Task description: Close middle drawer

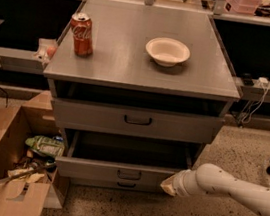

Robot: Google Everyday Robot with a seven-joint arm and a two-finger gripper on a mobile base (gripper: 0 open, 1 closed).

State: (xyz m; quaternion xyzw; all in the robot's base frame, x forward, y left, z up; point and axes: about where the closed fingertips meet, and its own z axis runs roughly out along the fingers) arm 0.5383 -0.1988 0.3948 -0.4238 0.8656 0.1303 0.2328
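Dim, warm overhead light; deep shadow fills the open middle drawer (90, 169); the pale gripper (170, 184) at its right front corner stands out.

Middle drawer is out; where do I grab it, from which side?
Take the middle drawer by the small bar handle centred on its front panel, coming straight from the front, since it stands pulled out toward us. The gripper is at the panel's right end.

Single view — camera in front of cabinet (133, 121), raised, tilted down, fairly near. Upper centre: worktop (127, 61); lower centre: middle drawer (95, 169) front; floor (109, 212) along bottom. Lower right — hand (170, 184), arm (244, 189) cut by right edge.
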